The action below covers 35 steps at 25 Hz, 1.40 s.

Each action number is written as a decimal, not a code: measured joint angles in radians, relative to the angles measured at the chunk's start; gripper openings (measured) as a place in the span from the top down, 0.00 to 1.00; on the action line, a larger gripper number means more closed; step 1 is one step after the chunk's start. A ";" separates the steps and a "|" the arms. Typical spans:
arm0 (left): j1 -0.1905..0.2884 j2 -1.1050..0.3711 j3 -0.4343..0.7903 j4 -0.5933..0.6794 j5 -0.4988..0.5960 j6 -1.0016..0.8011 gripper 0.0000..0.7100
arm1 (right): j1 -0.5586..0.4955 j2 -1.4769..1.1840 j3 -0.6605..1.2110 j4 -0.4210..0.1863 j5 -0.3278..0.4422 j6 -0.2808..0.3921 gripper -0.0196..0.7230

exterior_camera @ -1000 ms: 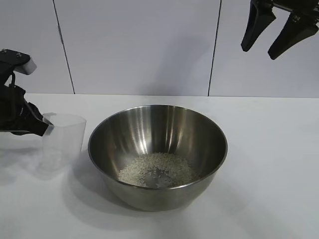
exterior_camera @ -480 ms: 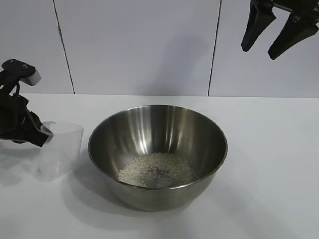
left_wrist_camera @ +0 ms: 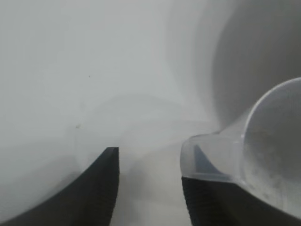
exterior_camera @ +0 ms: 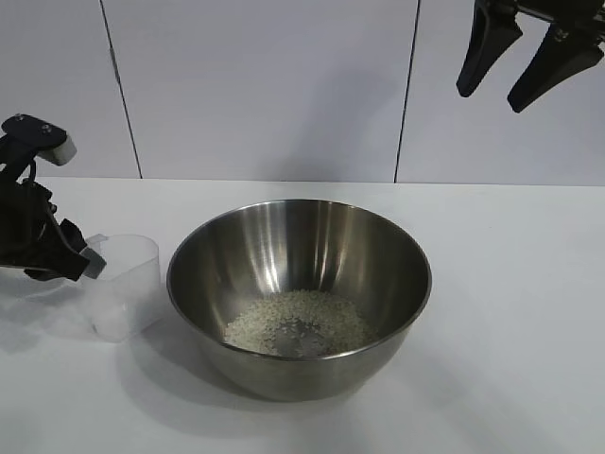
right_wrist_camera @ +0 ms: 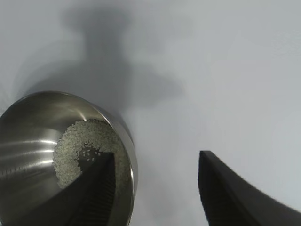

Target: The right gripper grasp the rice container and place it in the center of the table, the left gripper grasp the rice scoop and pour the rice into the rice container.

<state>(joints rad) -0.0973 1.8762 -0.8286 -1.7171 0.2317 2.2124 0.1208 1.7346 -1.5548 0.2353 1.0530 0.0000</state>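
Exterior view, near to far: the rice container [exterior_camera: 299, 295] sits mid-table [exterior_camera: 510, 312], the rice [exterior_camera: 298, 322] inside. Left of it stands the rice scoop [exterior_camera: 121, 286], its tab toward your left gripper [exterior_camera: 74, 257]. Left wrist view alone shows parted fingers [left_wrist_camera: 101, 188], the tab against one. Right gripper [exterior_camera: 525, 64] hangs far right, open, empty.

No text, label, brand, number or sign can be read anywhere.
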 joint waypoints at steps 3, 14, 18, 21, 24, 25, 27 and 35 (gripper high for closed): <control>0.000 -0.020 0.000 0.000 -0.010 -0.005 0.45 | 0.000 0.000 0.000 0.000 -0.005 0.000 0.47; 0.000 -0.030 0.075 -0.003 -0.072 -0.069 0.45 | 0.000 0.000 0.000 0.000 -0.005 0.000 0.47; 0.001 -0.087 0.081 -0.004 -0.155 -0.118 0.45 | 0.000 0.000 0.000 0.000 -0.005 0.000 0.47; 0.001 -0.163 0.089 -0.006 -0.200 -0.184 0.46 | 0.000 0.000 0.000 0.000 -0.005 0.000 0.47; 0.001 -0.255 0.111 -0.007 -0.232 -0.283 0.48 | 0.000 0.000 0.000 0.000 -0.005 0.000 0.47; 0.002 -0.281 0.116 -0.008 -0.232 -0.325 0.49 | 0.000 0.000 0.000 0.000 -0.005 0.000 0.47; 0.002 -0.342 0.121 -0.009 -0.190 -0.414 0.50 | 0.000 0.000 0.000 0.000 -0.005 0.000 0.47; 0.002 -0.494 0.121 -0.007 0.106 -0.622 0.50 | 0.000 0.000 0.000 0.000 -0.005 0.000 0.47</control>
<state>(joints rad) -0.0955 1.3822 -0.7076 -1.7236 0.3379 1.5901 0.1208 1.7346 -1.5548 0.2353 1.0479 0.0000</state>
